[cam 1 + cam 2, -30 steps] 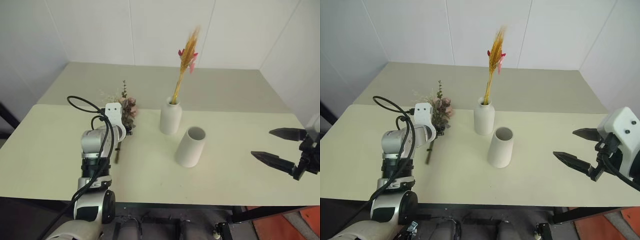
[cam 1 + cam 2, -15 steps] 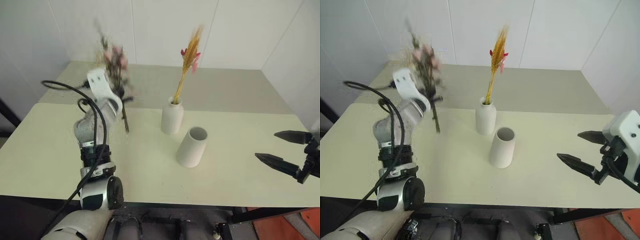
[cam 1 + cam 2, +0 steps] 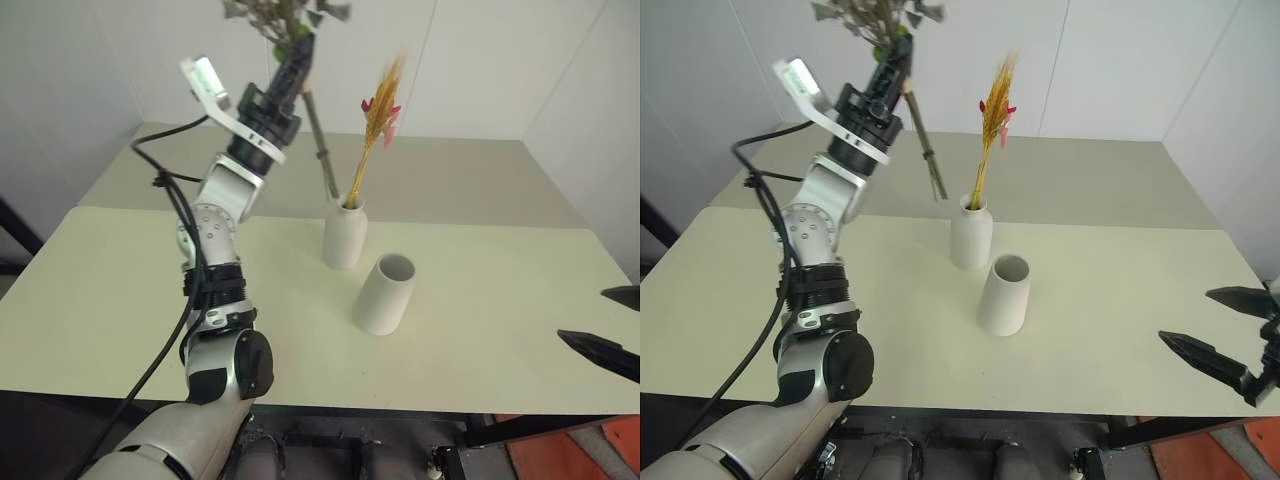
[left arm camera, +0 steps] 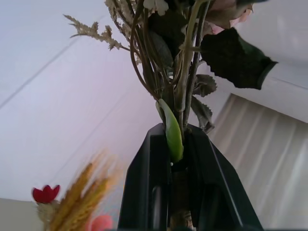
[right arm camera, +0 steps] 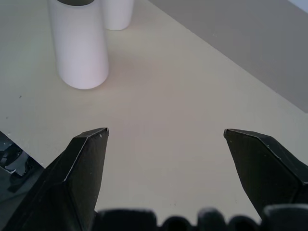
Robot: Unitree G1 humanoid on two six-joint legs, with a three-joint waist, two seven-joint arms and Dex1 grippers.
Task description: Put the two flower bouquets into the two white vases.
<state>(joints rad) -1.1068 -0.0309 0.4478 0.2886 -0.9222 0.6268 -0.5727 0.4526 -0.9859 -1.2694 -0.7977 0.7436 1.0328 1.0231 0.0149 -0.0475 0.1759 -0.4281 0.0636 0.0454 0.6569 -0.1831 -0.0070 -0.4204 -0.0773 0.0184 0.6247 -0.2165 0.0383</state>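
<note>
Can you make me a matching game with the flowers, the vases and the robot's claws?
Things:
1. rose bunch
2. yellow stalks
3. wide vase
4. right claw

States:
A. open, holding nothing
B. standing in the narrow-neck vase
C. clamped in the left claw, lifted above the table
D. empty, standing on the table

Pairs: 1-C, 2-B, 3-D, 4-A

White vases (image 3: pixel 382 294), yellow-orange stalks (image 3: pixel 373 130) w/ red bits, black claw (image 4: pixel 175 192).
</note>
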